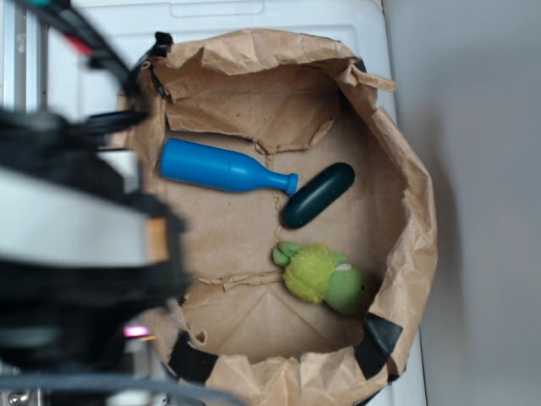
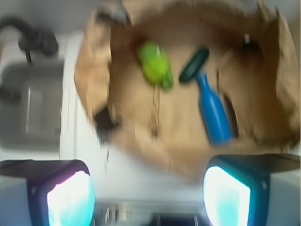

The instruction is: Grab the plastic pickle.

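The plastic pickle (image 1: 318,195) is a glossy, very dark green capsule lying on the brown paper floor of the bag, just right of the blue bottle's neck. The blurred wrist view shows the plastic pickle (image 2: 194,64) near the top middle, far from the fingers. My gripper (image 2: 148,197) stands open at the bottom of the wrist view, over the white surface outside the bag, with nothing between its glowing pads (image 2: 70,200). In the exterior view only the blurred dark arm (image 1: 76,228) fills the left side; its fingers are not visible there.
A bright blue plastic bottle (image 1: 221,169) lies left of the pickle. A fuzzy yellow-green plush toy (image 1: 319,276) lies below it. Crumpled brown paper bag walls (image 1: 406,211) ring all three. A grey sink (image 2: 28,108) appears left in the wrist view.
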You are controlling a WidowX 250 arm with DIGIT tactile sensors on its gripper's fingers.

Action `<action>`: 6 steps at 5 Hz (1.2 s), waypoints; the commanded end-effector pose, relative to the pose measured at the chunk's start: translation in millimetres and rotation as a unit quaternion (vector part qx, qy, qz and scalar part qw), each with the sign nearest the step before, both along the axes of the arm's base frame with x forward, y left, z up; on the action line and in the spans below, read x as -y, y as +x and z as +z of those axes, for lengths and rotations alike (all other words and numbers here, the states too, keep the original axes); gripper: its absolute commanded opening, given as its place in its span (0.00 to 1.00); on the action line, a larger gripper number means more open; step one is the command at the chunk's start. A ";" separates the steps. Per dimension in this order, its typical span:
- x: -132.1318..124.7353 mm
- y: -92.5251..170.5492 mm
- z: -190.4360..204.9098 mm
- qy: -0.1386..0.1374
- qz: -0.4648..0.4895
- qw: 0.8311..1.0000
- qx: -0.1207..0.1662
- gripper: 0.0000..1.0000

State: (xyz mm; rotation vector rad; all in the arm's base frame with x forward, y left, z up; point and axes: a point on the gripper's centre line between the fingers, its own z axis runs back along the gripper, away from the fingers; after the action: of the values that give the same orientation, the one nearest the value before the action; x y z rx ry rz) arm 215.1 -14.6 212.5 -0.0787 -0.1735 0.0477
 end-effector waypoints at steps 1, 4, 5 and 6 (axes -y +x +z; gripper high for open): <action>-35.6 103.4 -28.3 -0.071 -0.021 0.997 0.014 1.00; -35.6 103.4 -28.3 -0.071 -0.021 0.997 0.014 1.00; -35.6 103.4 -28.3 -0.071 -0.021 0.997 0.014 1.00; -46.0 107.8 -78.1 -0.044 -0.015 0.999 0.027 1.00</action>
State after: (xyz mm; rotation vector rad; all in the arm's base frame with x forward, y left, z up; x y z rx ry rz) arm 318.7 26.9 121.0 -0.1884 -0.1690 0.0195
